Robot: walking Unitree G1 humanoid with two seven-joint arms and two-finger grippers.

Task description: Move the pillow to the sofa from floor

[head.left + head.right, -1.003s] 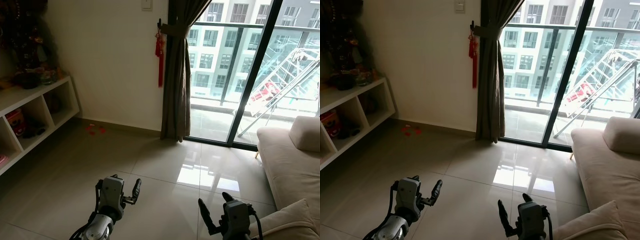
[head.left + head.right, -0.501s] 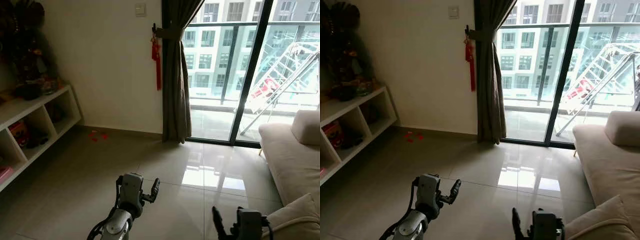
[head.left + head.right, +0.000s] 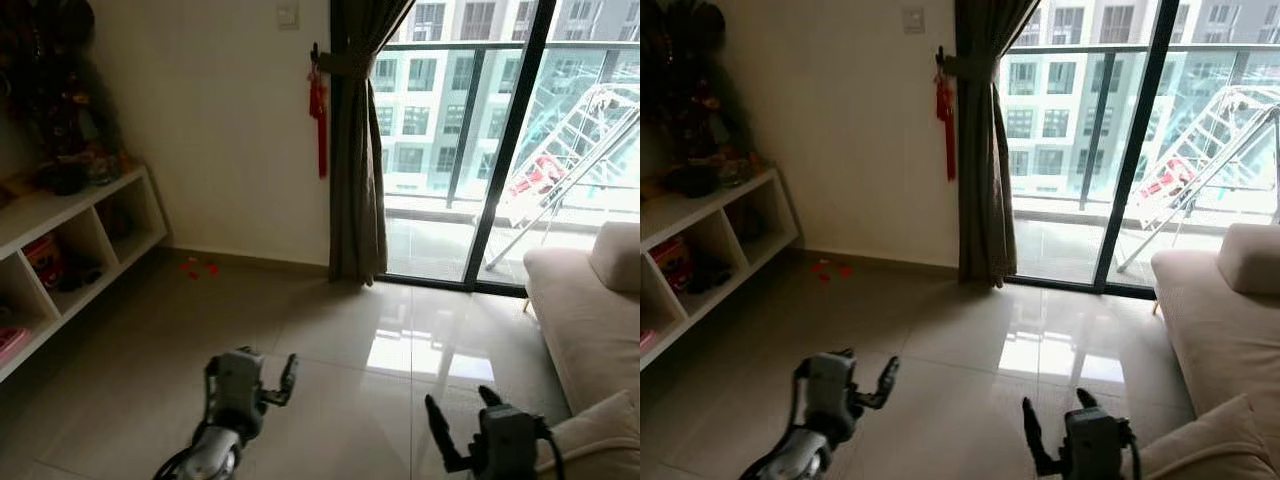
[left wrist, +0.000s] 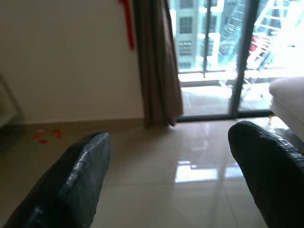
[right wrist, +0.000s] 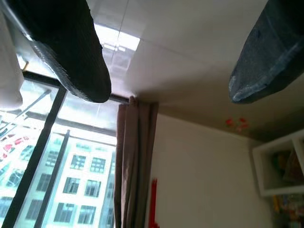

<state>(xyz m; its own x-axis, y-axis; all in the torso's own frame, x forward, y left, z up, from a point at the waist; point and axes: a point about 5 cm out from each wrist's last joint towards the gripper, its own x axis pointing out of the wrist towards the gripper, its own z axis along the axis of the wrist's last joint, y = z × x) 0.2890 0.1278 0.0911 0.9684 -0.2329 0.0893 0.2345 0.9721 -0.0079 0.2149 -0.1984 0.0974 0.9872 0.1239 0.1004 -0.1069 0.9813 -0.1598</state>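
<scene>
Two tools are up over the floor (image 3: 330, 330), my left tool (image 3: 268, 372) and my right tool (image 3: 462, 425), both spread wide and holding nothing. The pillow (image 3: 600, 440) lies by my right tool. The sofa (image 3: 580, 310) is behind it.

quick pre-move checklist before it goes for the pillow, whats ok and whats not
1. Left gripper open and holding nothing: ok.
2. Right gripper open and holding nothing: ok.
3. Pillow to fetch located: ok, beside the right gripper.
4. Sofa within sight, on the robot's right: ok.
5. Whether the cushion beside the right gripper lies on the sofa or the floor: cannot tell.
</scene>
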